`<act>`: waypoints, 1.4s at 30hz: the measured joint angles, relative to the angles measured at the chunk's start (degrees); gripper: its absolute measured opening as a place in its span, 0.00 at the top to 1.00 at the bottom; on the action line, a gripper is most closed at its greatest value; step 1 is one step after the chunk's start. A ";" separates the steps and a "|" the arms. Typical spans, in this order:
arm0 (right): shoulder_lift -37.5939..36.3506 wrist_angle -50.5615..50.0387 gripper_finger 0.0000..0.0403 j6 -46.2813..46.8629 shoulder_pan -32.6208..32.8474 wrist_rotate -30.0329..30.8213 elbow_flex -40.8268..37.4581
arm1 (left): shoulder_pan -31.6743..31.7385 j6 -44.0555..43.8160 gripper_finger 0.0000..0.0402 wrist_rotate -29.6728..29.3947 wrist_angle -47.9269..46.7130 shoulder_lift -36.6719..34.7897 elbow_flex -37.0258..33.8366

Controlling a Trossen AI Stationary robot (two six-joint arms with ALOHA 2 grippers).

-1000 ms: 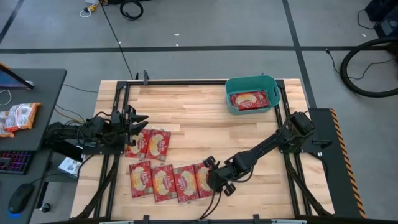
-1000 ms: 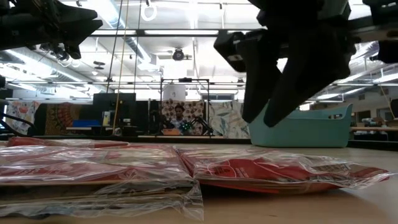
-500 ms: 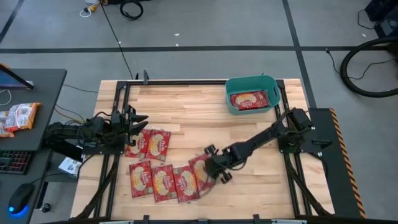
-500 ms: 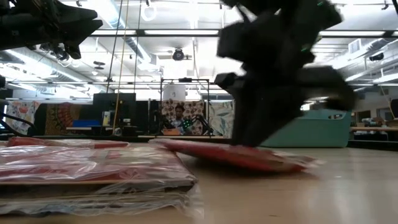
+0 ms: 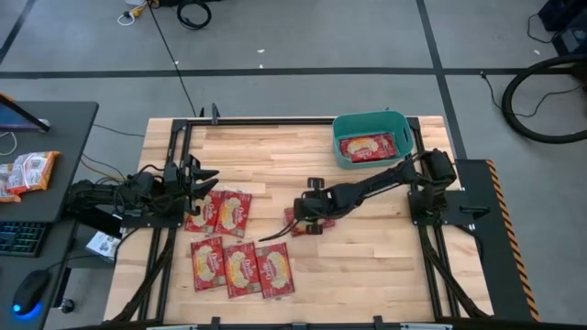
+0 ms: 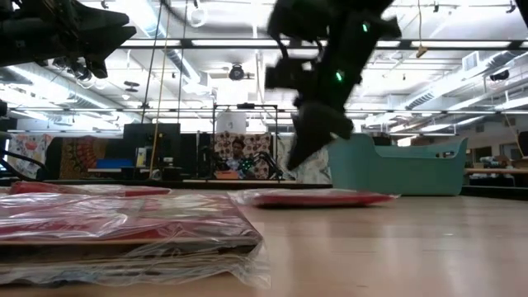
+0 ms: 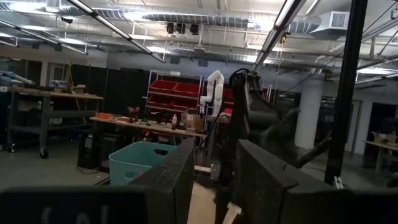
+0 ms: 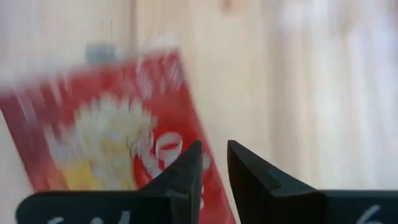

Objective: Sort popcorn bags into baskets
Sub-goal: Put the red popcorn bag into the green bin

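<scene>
Dark and low over the middle of the butcher-block table (image 5: 275, 156), the right gripper (image 5: 310, 203) reaches in from the 3 o'clock side on an outstretched arm. One popcorn packet (image 5: 286, 224) lies immediately at its 7 o'clock. In the right wrist view this packet (image 8: 106, 137) fills the area just ahead of the gripper (image 8: 213, 155), red with the pale popcorn picture facing up. We cannot tell whether the gripper is clamped on the packet's edge or merely over it. In the low view the gripper (image 6: 301, 153) hangs above the packet (image 6: 313, 198), which looks nearly flat on the wood.

Toward 7 o'clock from there, we note a row of three popcorn packets (image 5: 241, 268) lying side by side near the table edge. Toward 9 o'clock, a pair of packets (image 5: 223, 211) lies flat.

The left gripper (image 5: 204, 176) waits at the 9 o'clock edge, just beside that pair, its jaws spread and empty.

The teal tub (image 5: 371, 120) stands in the 1 o'clock corner, well apart from both grippers, with at least two overlapping packets in the tub (image 5: 367, 147) lying face up.

Off the table at 9 o'clock, an orange-and-white snack bag (image 5: 27, 171) rests on a dark side desk (image 5: 64, 124).
</scene>
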 joint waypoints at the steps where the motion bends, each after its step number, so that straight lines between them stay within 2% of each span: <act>1: -0.05 0.08 0.80 -0.82 0.40 0.82 0.97 | 0.02 0.04 0.69 0.00 -0.02 0.00 -0.02; 5: 0.03 0.68 0.81 -4.62 2.80 1.14 2.88 | 0.01 0.04 0.69 0.02 -0.15 0.00 -0.01; 12: 0.15 0.11 0.78 -4.78 6.99 -4.23 1.52 | 0.00 0.02 0.69 0.00 -0.09 0.00 0.00; 18: 0.18 -1.96 0.70 -5.93 10.99 -2.21 0.59 | 0.00 -0.11 0.69 0.00 -0.04 0.00 -0.02; 25: 0.23 -4.37 0.56 -5.40 12.94 2.77 -1.56 | 0.02 -0.11 0.69 0.00 -0.04 0.00 0.00; 29: 0.25 -2.33 0.49 -4.64 13.24 3.68 -3.59 | 0.01 -0.11 0.69 0.00 -0.02 0.00 0.00; 31: 0.27 -1.82 0.47 -4.67 14.16 6.49 -3.70 | 0.01 -0.09 0.69 0.00 -0.04 0.00 -0.01; 35: 0.25 -1.77 0.46 -5.94 15.92 12.37 -3.62 | 0.01 -0.09 0.69 0.00 -0.02 0.00 -0.01; 42: 0.25 1.33 0.48 -2.97 18.76 21.08 -6.10 | 0.00 -0.09 0.69 0.00 -0.02 0.00 -0.02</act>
